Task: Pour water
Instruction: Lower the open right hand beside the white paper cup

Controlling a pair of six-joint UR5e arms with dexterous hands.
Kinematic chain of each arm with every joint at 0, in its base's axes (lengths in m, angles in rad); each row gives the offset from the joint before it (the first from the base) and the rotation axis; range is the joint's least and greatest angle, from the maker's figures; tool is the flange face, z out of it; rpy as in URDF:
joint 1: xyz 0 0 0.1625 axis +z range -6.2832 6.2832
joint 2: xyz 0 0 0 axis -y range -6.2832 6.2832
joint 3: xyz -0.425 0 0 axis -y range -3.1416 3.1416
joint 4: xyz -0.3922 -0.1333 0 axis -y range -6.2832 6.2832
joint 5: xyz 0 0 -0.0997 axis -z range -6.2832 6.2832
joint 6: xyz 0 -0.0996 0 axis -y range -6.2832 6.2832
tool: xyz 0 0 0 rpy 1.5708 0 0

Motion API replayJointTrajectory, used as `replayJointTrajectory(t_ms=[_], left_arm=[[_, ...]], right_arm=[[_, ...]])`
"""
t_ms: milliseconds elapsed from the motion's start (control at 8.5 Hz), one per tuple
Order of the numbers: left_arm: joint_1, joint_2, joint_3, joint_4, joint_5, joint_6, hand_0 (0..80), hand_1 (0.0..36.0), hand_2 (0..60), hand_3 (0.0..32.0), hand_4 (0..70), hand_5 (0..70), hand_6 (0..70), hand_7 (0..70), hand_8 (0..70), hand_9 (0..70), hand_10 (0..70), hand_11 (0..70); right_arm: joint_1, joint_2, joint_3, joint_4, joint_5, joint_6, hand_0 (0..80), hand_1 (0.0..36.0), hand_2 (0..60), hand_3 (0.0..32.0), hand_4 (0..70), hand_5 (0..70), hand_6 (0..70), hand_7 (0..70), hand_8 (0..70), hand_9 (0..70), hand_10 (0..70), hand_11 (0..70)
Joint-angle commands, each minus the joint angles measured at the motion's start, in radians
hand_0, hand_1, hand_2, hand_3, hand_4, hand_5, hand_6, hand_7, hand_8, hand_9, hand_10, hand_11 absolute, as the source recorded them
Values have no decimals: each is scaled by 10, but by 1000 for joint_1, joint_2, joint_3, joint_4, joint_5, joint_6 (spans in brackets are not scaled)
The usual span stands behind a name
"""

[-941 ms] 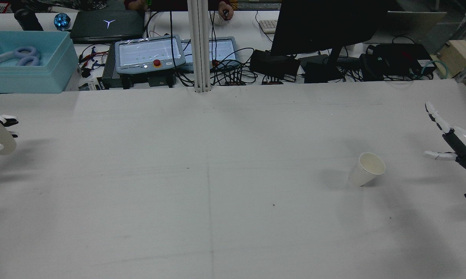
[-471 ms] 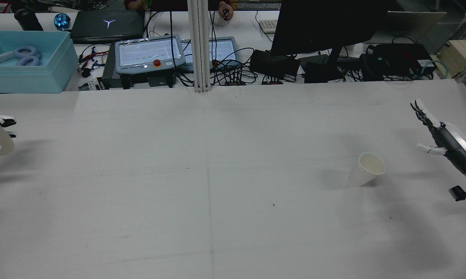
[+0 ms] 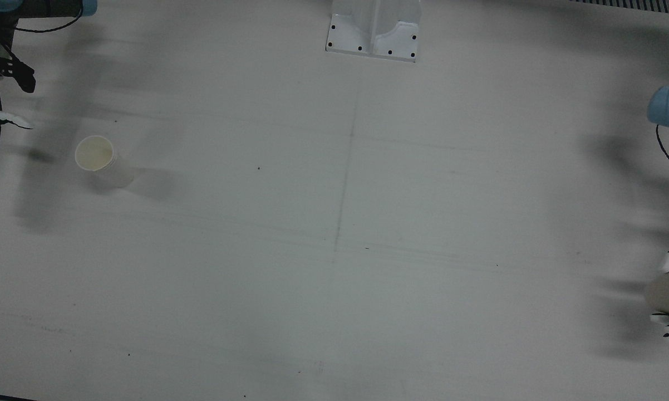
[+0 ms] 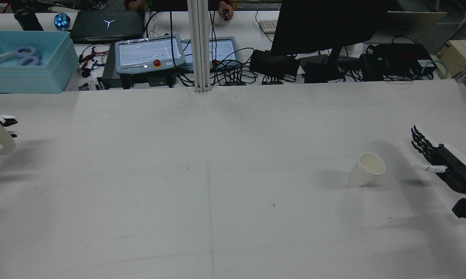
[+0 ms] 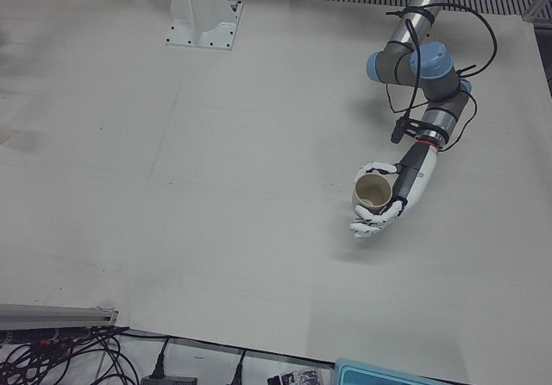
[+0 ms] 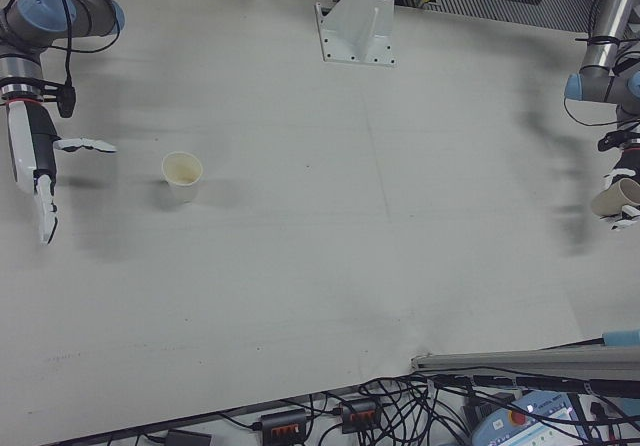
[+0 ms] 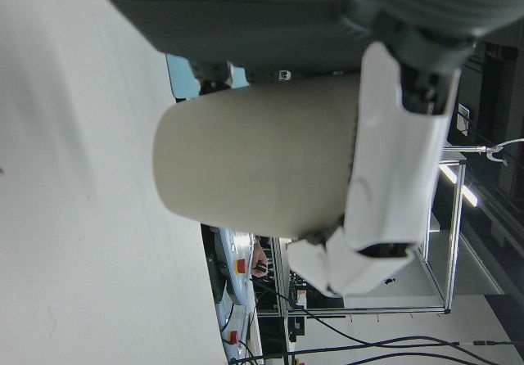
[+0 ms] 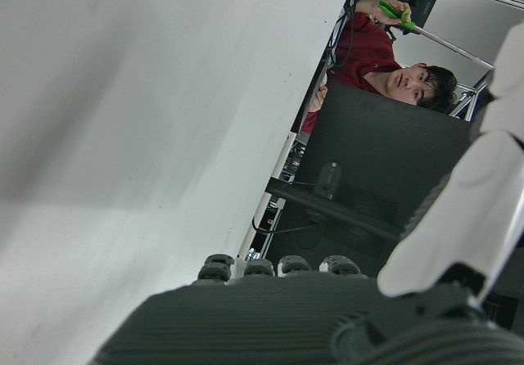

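So we've got a big white worktop (image 4: pixel 217 155), faintly scuffed, with monitors, cables and a blue bin (image 4: pixel 27 66) along its far edge. The left hand (image 5: pixel 388 202) is wrapped around a beige cup (image 5: pixel 373 192) held above the worktop. The right hand (image 4: pixel 434 155) is spread, empty, near the upright paper cup (image 4: pixel 366 169).

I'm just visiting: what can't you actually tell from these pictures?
- Whether the beige cup in the left hand holds water: its inside is too dark and small in the left-front view, and the left hand view shows only its outer wall.
- The paper cup on the table: absent from the right hand view.
- The right hand: cut by the front view's edge.
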Motion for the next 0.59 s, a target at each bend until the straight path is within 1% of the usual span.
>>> replayJointTrajectory(t_ms=[0, 118, 235, 353, 471], left_arm=[[-4, 7, -19, 5, 2, 0, 706, 360, 600, 0, 264, 700, 219, 285, 159, 209, 187, 306], [-5, 7, -20, 5, 2, 0, 706, 360, 600, 0, 262, 700, 217, 283, 158, 208, 187, 306], [-5, 7, -20, 5, 0, -1, 702, 360, 600, 0, 261, 700, 215, 281, 157, 205, 186, 304], [-7, 8, -21, 5, 0, -3, 700, 360, 600, 0, 260, 700, 214, 280, 155, 204, 184, 303], [-5, 14, -24, 5, 0, -1, 702, 360, 600, 0, 259, 700, 213, 279, 155, 203, 185, 303]], right_arm=[[-20, 17, 102, -39, -46, -48, 457, 146, 162, 0, 9, 1, 0, 0, 0, 0, 7, 25], [1, -29, 245, -97, -48, -155, 454, 144, 163, 0, 0, 0, 0, 0, 0, 0, 1, 17], [15, -38, 337, -152, -69, -238, 442, 139, 164, 0, 0, 0, 0, 0, 0, 0, 1, 16], [54, -37, 365, -165, -121, -281, 428, 132, 166, 0, 0, 0, 0, 0, 0, 0, 4, 20], [76, -38, 370, -166, -150, -306, 423, 131, 169, 0, 0, 0, 0, 0, 0, 0, 2, 17]])
